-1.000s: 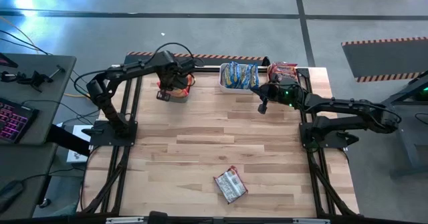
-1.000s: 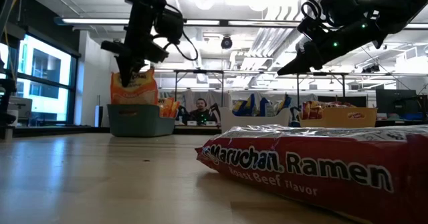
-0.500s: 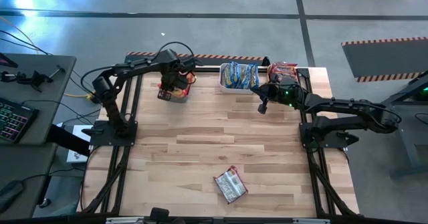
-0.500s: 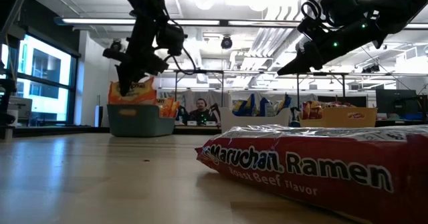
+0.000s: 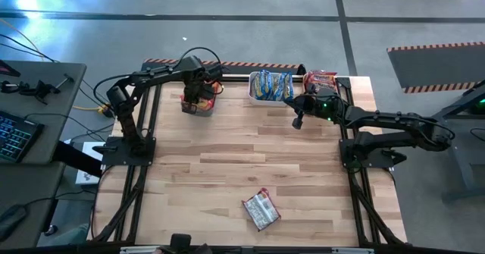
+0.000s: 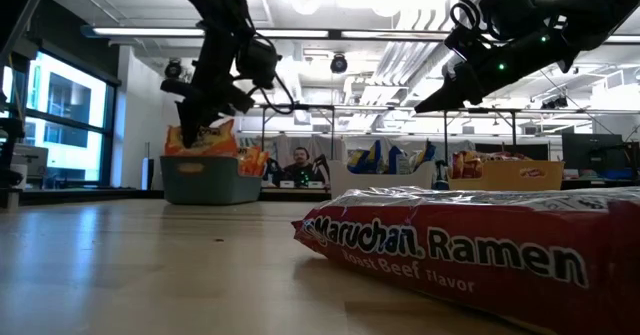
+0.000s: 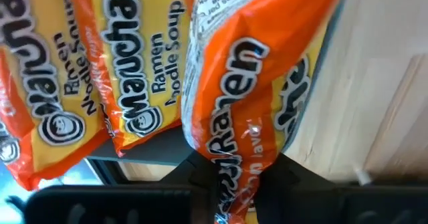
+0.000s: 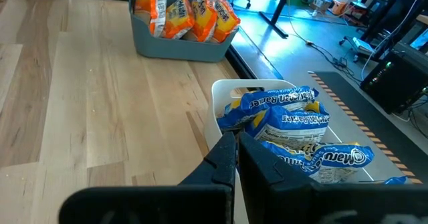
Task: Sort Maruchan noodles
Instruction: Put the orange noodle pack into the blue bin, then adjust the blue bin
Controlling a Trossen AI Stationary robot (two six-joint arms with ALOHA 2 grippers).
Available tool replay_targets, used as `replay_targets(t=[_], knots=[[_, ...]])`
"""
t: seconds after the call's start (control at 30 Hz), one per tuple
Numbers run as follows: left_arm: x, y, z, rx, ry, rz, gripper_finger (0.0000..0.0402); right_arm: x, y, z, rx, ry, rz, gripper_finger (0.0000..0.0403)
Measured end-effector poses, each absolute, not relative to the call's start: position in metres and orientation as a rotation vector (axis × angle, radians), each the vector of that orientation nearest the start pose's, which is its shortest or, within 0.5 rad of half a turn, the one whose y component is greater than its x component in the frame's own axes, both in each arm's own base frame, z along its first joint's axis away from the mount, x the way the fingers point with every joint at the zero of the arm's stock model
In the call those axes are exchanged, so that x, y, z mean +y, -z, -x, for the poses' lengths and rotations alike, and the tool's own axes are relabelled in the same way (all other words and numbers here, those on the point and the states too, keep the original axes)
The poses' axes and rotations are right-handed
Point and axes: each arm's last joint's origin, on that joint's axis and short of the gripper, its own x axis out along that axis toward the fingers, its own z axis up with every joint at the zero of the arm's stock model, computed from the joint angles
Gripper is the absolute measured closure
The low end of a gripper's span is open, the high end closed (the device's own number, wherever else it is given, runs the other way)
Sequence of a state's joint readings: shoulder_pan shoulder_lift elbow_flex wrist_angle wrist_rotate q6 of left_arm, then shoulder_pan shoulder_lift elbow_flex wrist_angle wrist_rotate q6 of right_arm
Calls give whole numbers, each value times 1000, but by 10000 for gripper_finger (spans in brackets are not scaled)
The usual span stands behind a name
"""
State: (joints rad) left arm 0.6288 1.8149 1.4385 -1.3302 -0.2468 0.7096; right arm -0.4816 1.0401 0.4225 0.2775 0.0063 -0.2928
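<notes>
My left gripper (image 5: 198, 102) hangs over the teal bin (image 6: 210, 180) at the table's far left, shut on an orange Maruchan noodle packet (image 7: 254, 83). Other orange packets (image 7: 120, 83) stand in that bin. A red noodle packet (image 6: 480, 250) lies flat on the table near the front edge, silvery side up in the high view (image 5: 261, 209). My right gripper (image 8: 237, 157) is shut with nothing in it, in the air near the white bin (image 8: 231, 90) of blue packets. My left gripper pinches the orange packet's upper end (image 7: 234, 180) between its two fingers. The fingers come from above, pointing steeply down. The packet hangs below them, its lower part (image 6: 205, 145) down at the teal bin's rim beside the other orange packets.
Three bins stand along the far edge: teal (image 5: 201, 96), white with blue packets (image 5: 270, 86), orange with red packets (image 5: 322, 78). Bare wood lies between the bins and the red packet. A person sits in the room beyond the table (image 6: 300, 165).
My left gripper has sunk toward the teal bin and shifted slightly toward the far edge, carrying the orange packet, which now sits lower at the bin's rim. My right arm has kept still.
</notes>
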Motion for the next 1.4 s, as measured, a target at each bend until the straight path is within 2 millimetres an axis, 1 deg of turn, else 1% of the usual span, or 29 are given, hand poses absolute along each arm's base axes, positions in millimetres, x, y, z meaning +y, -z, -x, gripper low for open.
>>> replay_targets(t=[0.13,0.33,0.4,0.5,0.6,0.67,0.77,0.87,0.97,1.07,1.17,1.23,1.3,1.4], knots=[[193,-228,-258,1814,-74,-119,314,-98,-206,-188,401,430,204,403],[188,-228,-260,1831,-76,-114,256,-98,-206,-188,401,430,203,403],[188,-232,-262,1834,-92,-148,244,-98,-206,-188,401,430,204,403],[188,-245,-267,1810,-128,-193,233,-98,-206,-188,401,430,204,403],[188,-264,-269,1749,-168,-204,230,-98,-206,-188,403,430,204,403],[187,-275,-268,1700,-199,-182,230,-98,-206,-188,406,429,204,403],[182,-287,-263,1613,-212,-79,237,-98,-205,-188,411,428,203,403],[173,-297,-257,1507,-186,65,257,-98,-205,-187,416,427,202,403],[158,-299,-246,1405,-134,113,289,-98,-203,-187,430,424,198,403],[139,-280,-236,1367,-89,140,328,-98,-202,-187,442,423,193,403],[122,-250,-225,1316,-90,170,365,-98,-201,-186,450,421,191,403],[110,-224,-220,1281,-109,178,385,-98,-201,-186,451,421,190,403],[97,-201,-215,1231,-132,176,397,-98,-201,-186,452,421,190,403],[86,-177,-212,1139,-269,106,397,-98,-202,-186,448,421,194,403]])
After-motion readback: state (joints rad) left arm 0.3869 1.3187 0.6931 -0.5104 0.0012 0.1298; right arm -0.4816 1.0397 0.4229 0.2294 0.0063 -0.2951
